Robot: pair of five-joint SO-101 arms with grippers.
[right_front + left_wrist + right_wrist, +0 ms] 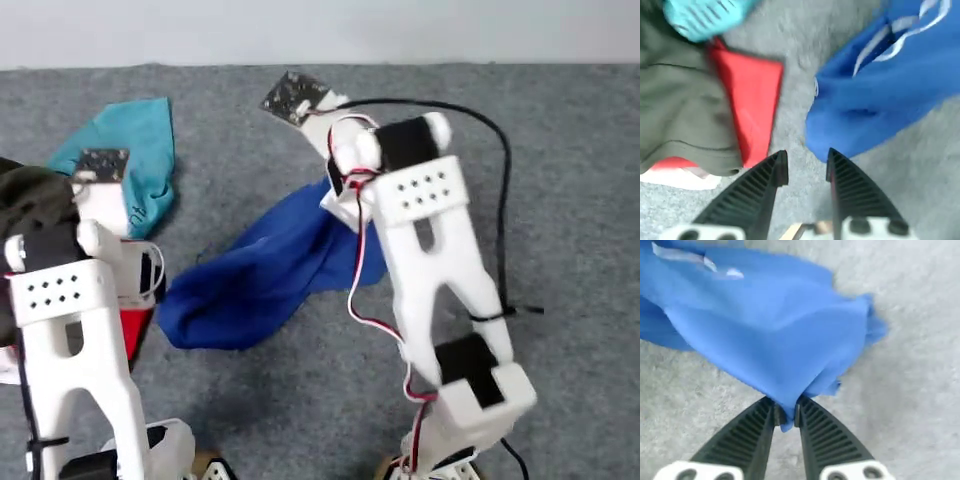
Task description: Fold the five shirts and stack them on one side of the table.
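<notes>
Within the right pincer (786, 412), a fold of blue shirt (765, 335).

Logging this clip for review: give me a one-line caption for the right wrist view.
Right gripper pinches a bunched edge of the blue shirt over the grey table.

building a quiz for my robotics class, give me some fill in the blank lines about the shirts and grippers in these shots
1. The right gripper is ____ on an edge of the blue shirt.
2. The left gripper hangs ____ and empty above the table.
3. The red shirt lies partly ____ the olive shirt.
4. The teal shirt lies nearer the ____ gripper.
Missing words: shut; open; under; left.
</notes>
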